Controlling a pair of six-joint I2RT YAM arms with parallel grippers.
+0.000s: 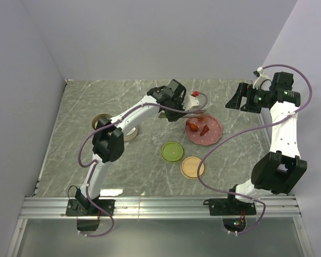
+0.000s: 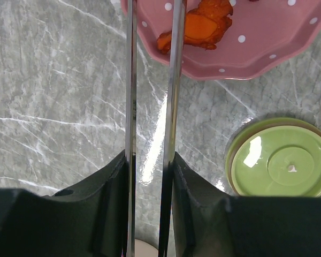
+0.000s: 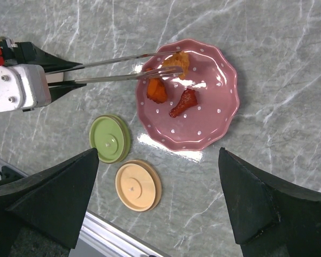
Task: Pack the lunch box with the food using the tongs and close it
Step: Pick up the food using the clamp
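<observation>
My left gripper (image 2: 148, 158) (image 1: 174, 101) is shut on the tongs (image 2: 131, 80) (image 3: 112, 78), squeezing the two slim silver arms partway together. The tongs reach out over the pink dotted plate (image 3: 214, 107) (image 1: 209, 138). Their tips sit on either side of a fried orange chunk of food (image 3: 179, 61). An orange chunk (image 3: 157, 92) (image 2: 198, 29) and a red piece (image 3: 183, 103) lie beside it. The lunch box shows as round beige tubs (image 1: 100, 122) at the left, partly hidden by my left arm. High at the back right, my right gripper (image 3: 159, 152) (image 1: 241, 97) hangs open and holds nothing.
A green round lid (image 1: 172, 151) (image 3: 109, 138) (image 2: 281, 163) and a tan round lid (image 1: 192, 167) (image 3: 137, 185) lie flat on the marble table in front of the plate. Grey walls close the table on the left, back and right. A metal rail runs along the near edge.
</observation>
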